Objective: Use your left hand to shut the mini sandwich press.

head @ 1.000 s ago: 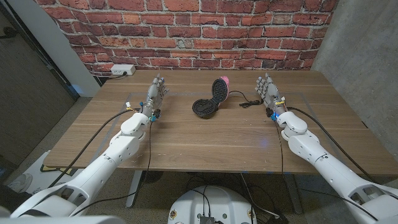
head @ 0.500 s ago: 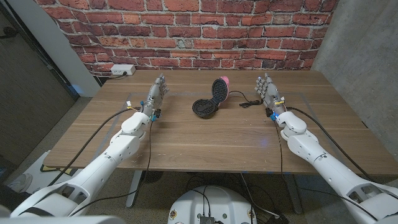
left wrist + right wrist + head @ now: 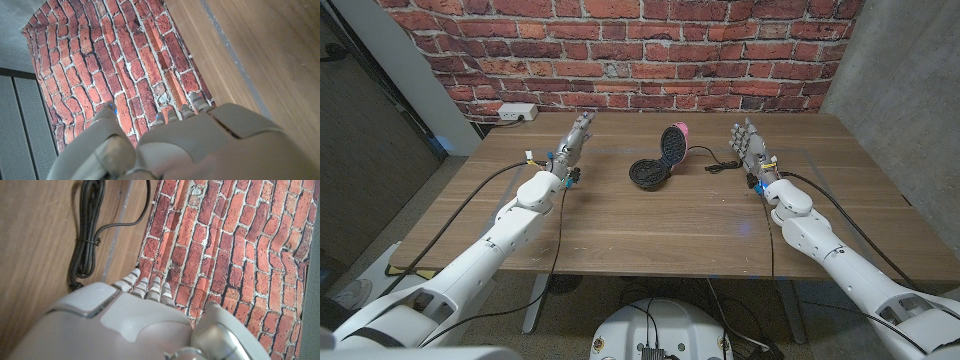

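Pink-backed mini sandwich press [image 3: 660,158]: open, lid upright, dark plates showing — mid-table toward the brick wall [image 3: 620,50].
Cord [image 3: 712,160]: runs from the press toward the right hand.
Left hand [image 3: 572,144]: empty, fingers extended — left of the press, apart.
Right hand [image 3: 751,146]: empty, fingers spread.
Wooden table [image 3: 650,225]: bears all.

The press [image 3: 660,160] is small in the head view's upper middle: its hinge cannot be made out. Its cord [image 3: 87,225] is cut off at the right wrist view's top edge. The left hand [image 3: 200,145] is cropped at the bottom edge, its fingertips barely showing.
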